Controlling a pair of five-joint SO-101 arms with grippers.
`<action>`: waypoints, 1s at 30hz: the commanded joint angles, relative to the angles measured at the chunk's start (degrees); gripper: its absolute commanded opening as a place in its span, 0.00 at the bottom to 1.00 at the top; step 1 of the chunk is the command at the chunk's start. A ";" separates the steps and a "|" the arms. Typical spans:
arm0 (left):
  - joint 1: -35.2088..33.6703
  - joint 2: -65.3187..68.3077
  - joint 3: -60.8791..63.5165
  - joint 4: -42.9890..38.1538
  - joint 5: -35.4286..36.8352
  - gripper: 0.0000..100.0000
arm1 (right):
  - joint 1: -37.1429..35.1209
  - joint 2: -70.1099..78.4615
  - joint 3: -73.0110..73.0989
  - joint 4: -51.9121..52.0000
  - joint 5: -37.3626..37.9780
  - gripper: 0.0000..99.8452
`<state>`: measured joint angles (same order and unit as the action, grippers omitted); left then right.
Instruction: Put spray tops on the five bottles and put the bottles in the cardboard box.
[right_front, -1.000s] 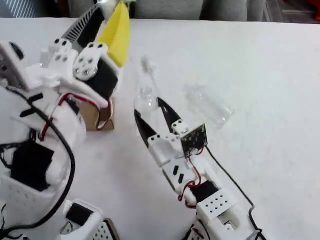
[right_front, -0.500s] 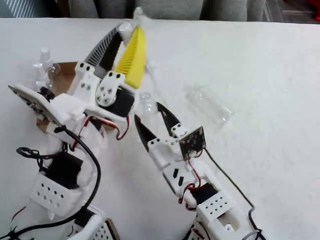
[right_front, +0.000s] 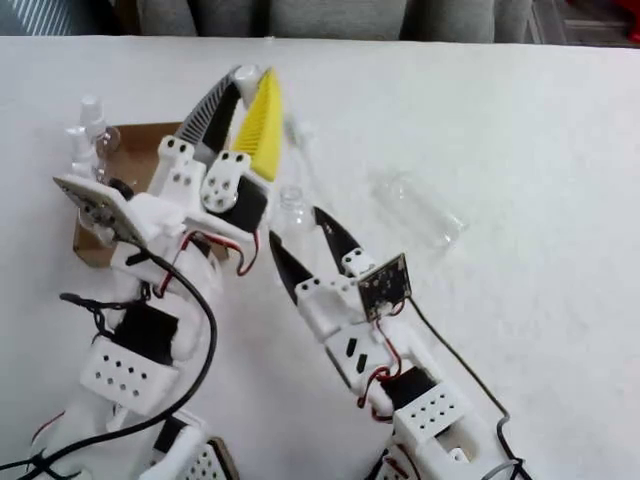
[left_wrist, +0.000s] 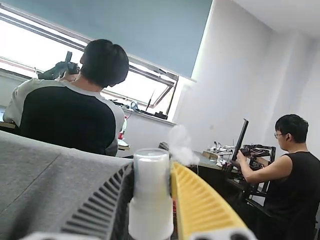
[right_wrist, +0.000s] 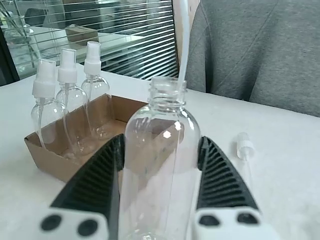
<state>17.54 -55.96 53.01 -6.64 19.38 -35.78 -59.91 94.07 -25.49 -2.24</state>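
- Right wrist view: the right claw (right_wrist: 161, 139) is clenched on an open bottle (right_wrist: 159, 165). The bottle stands upright between the two black fingers (right_wrist: 95, 185), with one finger against each side of its body.
- The neck of the open bottle carries no top and rises above the fingertips.
- A thin white dip tube (right_wrist: 181, 40) hangs straight above the neck with its lower end at the rim. Whether it has entered the opening cannot be told.
- Just beyond the right claw, off to one side, a loose spray top (right_wrist: 244, 147) lies flat on the white table (right_wrist: 280, 150).
- Beyond the right claw on the other side sits the cardboard box (right_wrist: 55, 160). Three capped bottles (right_wrist: 70, 100) stand upright in it, side by side.
- Left wrist view: the left claw (left_wrist: 151, 175) grasps a spray top (left_wrist: 150, 200) between its grey ribbed finger and its yellow finger. The cap sticks out past the fingertips.
- High view: the left claw (right_front: 252, 78) is raised beyond the fingertips of the right claw (right_front: 295, 222), and the cardboard box (right_front: 125, 150) lies beside the left arm.
- A clear bottle (right_front: 420, 212) lies on its side on the table (right_front: 520, 120). It is apart from both claws, on the side of the right claw away from the box.
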 joint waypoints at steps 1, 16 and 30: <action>-0.84 -1.63 1.32 -2.55 0.44 0.02 | -0.22 -1.71 -0.44 -1.45 0.09 0.02; 1.01 -9.54 15.91 4.22 0.53 0.02 | -0.13 -1.71 -0.44 -1.45 0.09 0.02; 3.56 -10.07 16.79 10.55 0.53 0.38 | 0.22 -1.71 -0.35 -1.27 0.18 0.02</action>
<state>20.26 -63.96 71.12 0.31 19.38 -35.78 -59.91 94.07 -25.49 -2.15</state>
